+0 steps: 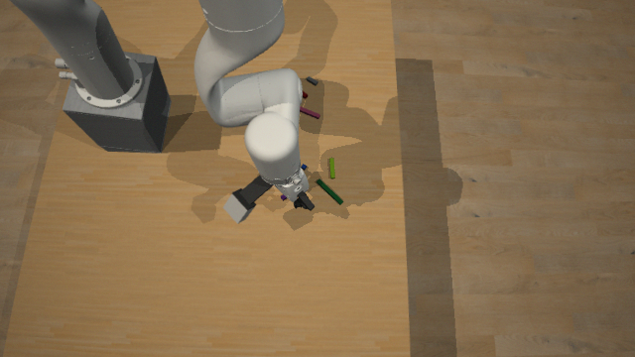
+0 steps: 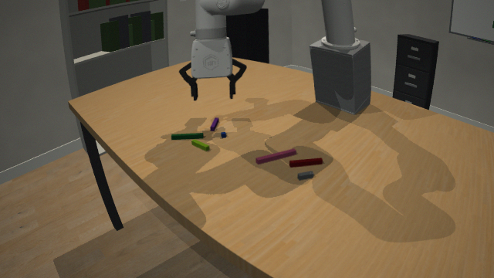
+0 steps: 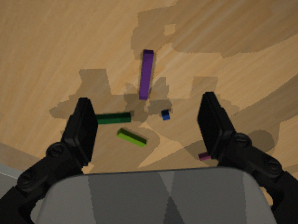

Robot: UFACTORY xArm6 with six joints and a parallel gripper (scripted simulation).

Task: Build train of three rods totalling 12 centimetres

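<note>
My black two-fingered gripper (image 1: 304,201) (image 2: 213,99) (image 3: 147,108) spread wide, grasping nothing, above table. Below me, four rods: one purple stick-shaped rod (image 1: 283,197) (image 2: 214,123) (image 3: 146,75), one short blue rod (image 1: 304,167) (image 2: 223,134) (image 3: 165,115), one green, one lime. Farther off, three: pink, red, grey.

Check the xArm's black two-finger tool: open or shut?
Open. The black two-finger tool has its fingers spread wide, with nothing held between them, above the wooden table.

Dimly lit overall. Broad, fairly hard-edged arm shadows across the wooden table (image 1: 198,278) (image 2: 386,154) (image 3: 40,55). Slightly soft in wrist view; source possibly overhead, hard to place. No strong glare.
</note>
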